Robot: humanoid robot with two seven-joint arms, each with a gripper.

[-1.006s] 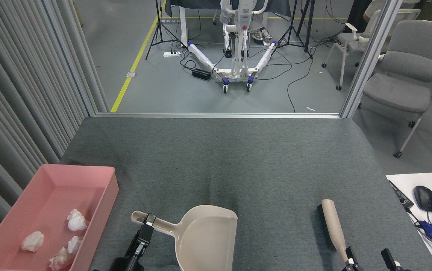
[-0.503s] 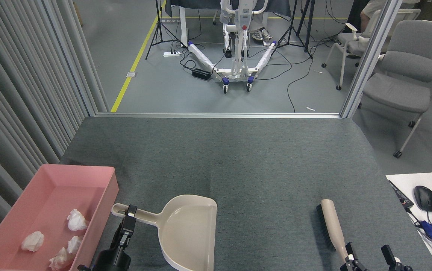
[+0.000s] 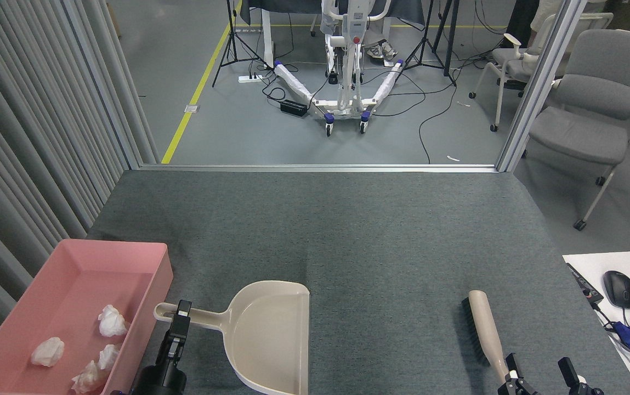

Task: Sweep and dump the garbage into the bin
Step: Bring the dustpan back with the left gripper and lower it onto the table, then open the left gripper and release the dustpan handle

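- Shifting further toward nine o'clock since the earlier frames, the dustpan (image 3: 268, 337) is now lying closer to the bin (image 3: 145, 249), its handle tip almost reaching the bin's right wall.
- At seven o'clock, the left gripper (image 3: 182, 314) is pinching the dustpan's thin handle near its looped end, with the black arm rising from the bottom edge below it.
- Sitting flat on the grey carpet (image 3: 347, 230), the dustpan is showing a beige scoop with nothing in it, the open mouth facing the lower right.
- At eight o'clock, the bin is resting on the carpet against the grey curtain (image 3: 24, 137); it is a shallow pink tray with sloped sides and rounded corners.
- Lying inside the bin near its lower right are four pieces of garbage (image 3: 112, 321), small crumpled white tissue wads, three bunched close together and one a little apart to the left.
- At five o'clock, the brush (image 3: 484, 329) is lying on the carpet, beige handle pointing toward the bottom edge and dark bristles along its left side.
- Just below the brush's handle end, the right gripper (image 3: 539, 376) is sitting with its two dark fingers spread apart, holding nothing.
- At four o'clock, a white desk (image 3: 583, 263) corner is carrying a black mouse (image 3: 619, 289).
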